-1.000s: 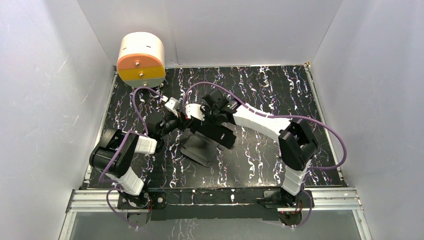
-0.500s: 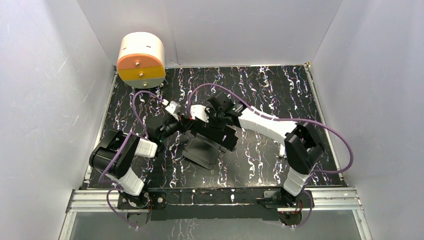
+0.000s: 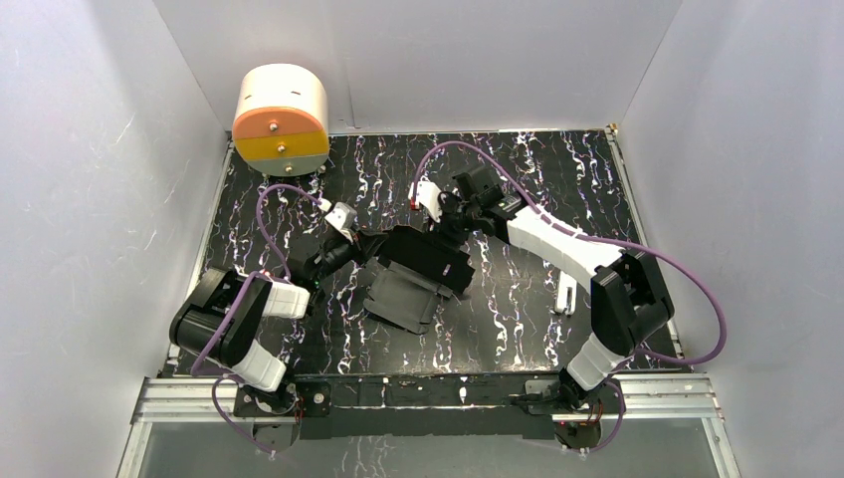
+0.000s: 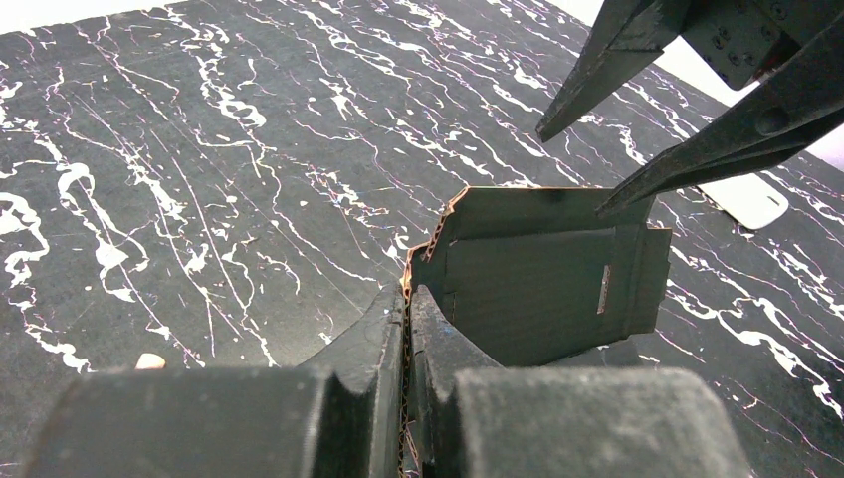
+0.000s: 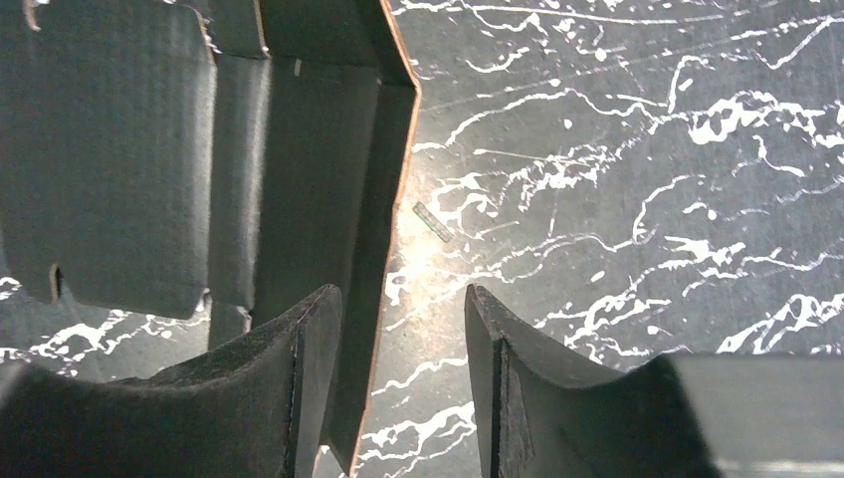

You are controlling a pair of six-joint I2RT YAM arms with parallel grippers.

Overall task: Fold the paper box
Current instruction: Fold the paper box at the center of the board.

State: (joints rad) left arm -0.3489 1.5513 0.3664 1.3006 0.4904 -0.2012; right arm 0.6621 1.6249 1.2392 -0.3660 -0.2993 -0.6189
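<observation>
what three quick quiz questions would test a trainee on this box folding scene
1. True or false: the left pincer is shut on an edge of the paper box.
2. The right pincer is: A) shut on the box, B) open, C) out of view.
3. Fill in: the cream and orange cylinder is at the far ___ corner of the table.
Key: 1 true; 2 B; 3 left.
</observation>
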